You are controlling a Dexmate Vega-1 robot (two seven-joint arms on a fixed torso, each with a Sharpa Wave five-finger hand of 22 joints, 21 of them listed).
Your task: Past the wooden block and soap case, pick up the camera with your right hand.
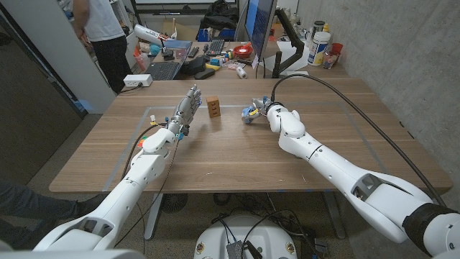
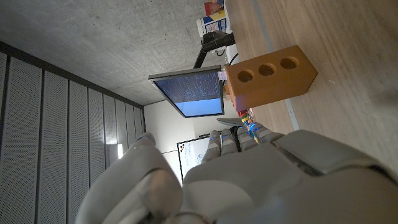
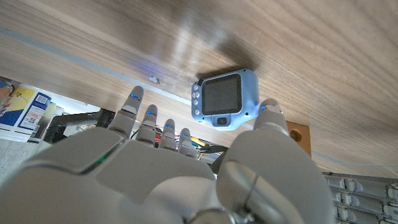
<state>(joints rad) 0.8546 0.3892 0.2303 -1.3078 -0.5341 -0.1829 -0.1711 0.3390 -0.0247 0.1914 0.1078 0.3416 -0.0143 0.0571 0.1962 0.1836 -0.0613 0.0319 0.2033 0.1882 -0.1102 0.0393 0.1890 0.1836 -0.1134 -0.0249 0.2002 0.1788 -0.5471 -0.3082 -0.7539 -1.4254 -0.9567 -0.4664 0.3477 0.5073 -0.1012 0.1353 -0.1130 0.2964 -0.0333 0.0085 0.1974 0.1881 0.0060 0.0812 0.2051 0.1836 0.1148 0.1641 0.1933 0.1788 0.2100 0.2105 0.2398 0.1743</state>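
On the wooden table (image 1: 237, 155), to the right of the wooden block (image 1: 213, 107), a small blue camera (image 1: 248, 114) lies just in front of the right hand (image 1: 259, 110). In the right wrist view the camera (image 3: 225, 98) lies flat on its front with its dark screen facing up, a row of small white buttons down one side. It is nearly square, so no long axis stands out. The right hand (image 3: 174, 168) hovers over it with fingers (image 3: 134, 109) spread and the thumb (image 3: 270, 112) reaching beside the camera's corner; the hand holds nothing, and I cannot tell whether the thumb touches the case.

The block is orange-brown and stands upright on the table, its three round holes stacked on the face toward the robot. In the left wrist view the block (image 2: 270, 76) shows those holes in a row. The left hand (image 1: 183, 115) stands just left of the block, fingers straight and together, gripping nothing.

The table is pale brown wood with a faint taped rectangle marked on it. Beyond the block, a cluttered desk (image 1: 208, 61) carries a laptop (image 1: 167, 66), bottles and small items, with a monitor (image 1: 259, 29) beside it. A person (image 1: 100, 36) stands at the far left, and a concrete wall (image 1: 402, 43) runs along the right.
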